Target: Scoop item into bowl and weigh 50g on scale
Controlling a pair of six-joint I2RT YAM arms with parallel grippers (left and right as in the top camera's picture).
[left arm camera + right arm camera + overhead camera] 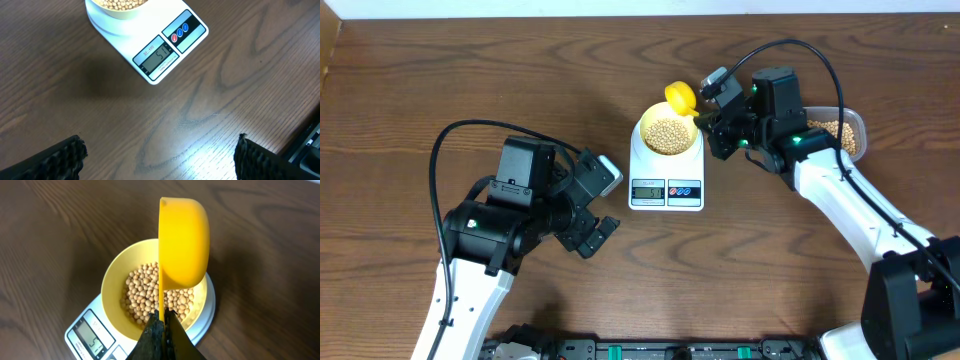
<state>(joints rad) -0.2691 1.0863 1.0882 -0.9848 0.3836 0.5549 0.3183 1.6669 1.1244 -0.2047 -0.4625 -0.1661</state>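
Your right fingers (pixel 150 337) pinch the yellow scoop (pixel 182 245) above the bowl (pixel 112 282); left fingers (pixel 55 160) spread, empty; scale (pixel 150 40) shows 51.

Tan beans (pixel 668 136) half-fill the pale-yellow bowl (pixel 643 133) standing on the white scale (pixel 666 188), opposite its display.

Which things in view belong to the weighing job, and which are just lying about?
In the job: small round tan beans; pale-yellow round bowl holding them; white digital kitchen scale under it; bright yellow plastic scoop, held by the right gripper; clear plastic tub of beans.
Not in use: left gripper, open over the brown wooden table.
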